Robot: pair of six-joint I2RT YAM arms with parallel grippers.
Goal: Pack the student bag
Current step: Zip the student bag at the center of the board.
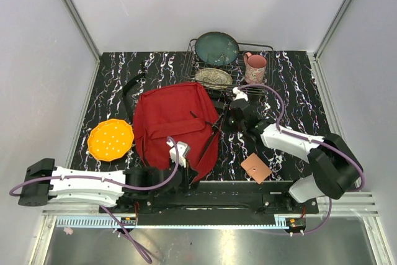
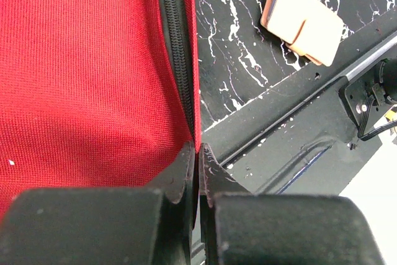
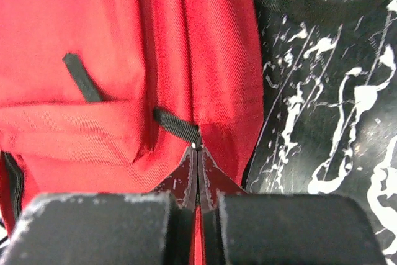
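Left end effector [image 2: 198, 152] pinches the backpack [image 1: 170, 119] by its zipper [image 2: 177, 41] at the near end. Right end effector [image 3: 197, 152] pinches its right edge, seemingly at the black pull tab [image 3: 177, 125]. The backpack lies lengthwise, front to back, in the middle of the counter [image 1: 291, 91].

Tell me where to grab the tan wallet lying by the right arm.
Come straight down from above and pinch the wallet across its shorter width. It lies flat on the table, apart from the bag, so probably only its thin side edges offer a hold.
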